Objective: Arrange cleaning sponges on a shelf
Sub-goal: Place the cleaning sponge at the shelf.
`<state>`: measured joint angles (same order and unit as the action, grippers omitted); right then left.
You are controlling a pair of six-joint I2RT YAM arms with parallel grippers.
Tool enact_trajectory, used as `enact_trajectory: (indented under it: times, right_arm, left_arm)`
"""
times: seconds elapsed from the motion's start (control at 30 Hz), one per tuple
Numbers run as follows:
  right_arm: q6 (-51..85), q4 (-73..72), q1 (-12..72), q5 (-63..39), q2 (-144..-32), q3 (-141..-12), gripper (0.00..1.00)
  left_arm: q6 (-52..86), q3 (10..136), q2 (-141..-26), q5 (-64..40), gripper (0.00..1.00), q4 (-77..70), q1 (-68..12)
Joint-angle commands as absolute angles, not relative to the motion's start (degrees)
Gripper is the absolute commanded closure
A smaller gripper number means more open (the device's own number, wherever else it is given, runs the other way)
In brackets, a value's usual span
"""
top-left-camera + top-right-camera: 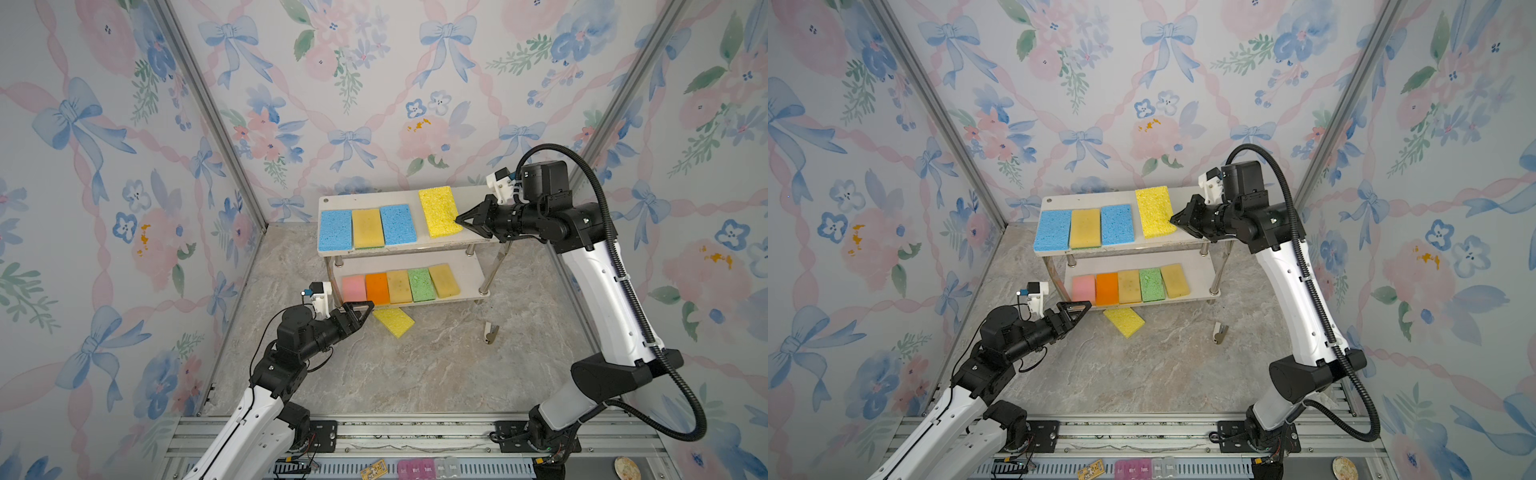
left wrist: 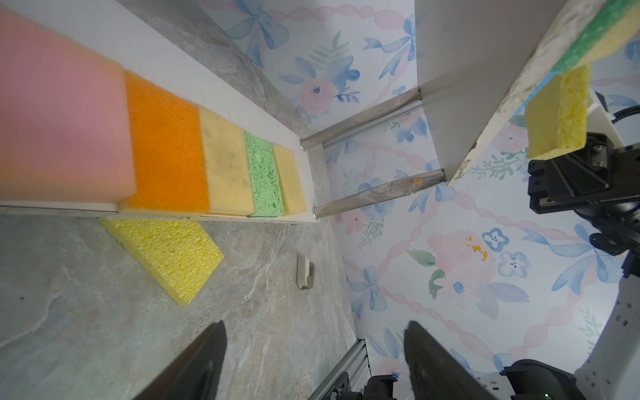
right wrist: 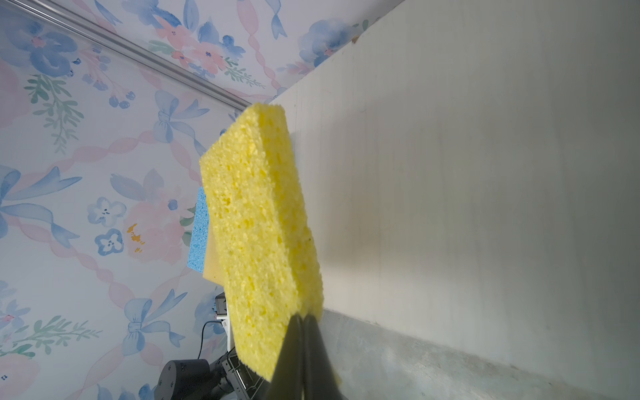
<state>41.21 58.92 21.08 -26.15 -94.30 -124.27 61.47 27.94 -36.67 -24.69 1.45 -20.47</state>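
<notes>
The bright yellow sponge point(image 1: 438, 212) is held a bit crooked above the top board of the shelf point(image 1: 469, 195). Its front end pokes out over the edge. The right gripper point(image 1: 457, 219) has its jaws shut tight, and the tips pinch that sponge's edge. Further along the top board, past a small gap, a blue sponge point(image 1: 335, 230), a mustard sponge point(image 1: 368, 228) and a second blue sponge point(image 1: 397, 224) lie side by side.

On the bottom board a pink sponge point(image 1: 353, 288), an orange sponge point(image 1: 377, 288), a stained mustard sponge point(image 1: 399, 286), a green sponge point(image 1: 421, 284) and a last mustard sponge point(image 1: 444, 281) touch in a row.

A loose yellow sponge point(image 1: 394, 322) lies on the marble surface point(image 1: 415, 374), just in front of the bottom board. The left gripper point(image 1: 368, 308) hangs near it, jaws wide open and holding nothing. A small grey clip point(image 1: 491, 332) lies off by itself.
</notes>
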Motion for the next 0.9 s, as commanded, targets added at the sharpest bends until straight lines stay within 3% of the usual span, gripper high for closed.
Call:
enact_trajectory:
  times: [0.0,0.87]
  right_arm:
    - [42.10,58.89,20.83,-25.99,-96.24,-125.52,1.00]
    - [43.29,54.99,21.28,-25.49,-99.01,-122.34,1.00]
  left_arm:
    - [59.67,27.40,-35.98,-26.34,0.18,2.80,-19.42]
    - [58.22,27.25,-35.70,-29.91,0.15,4.39,-15.75]
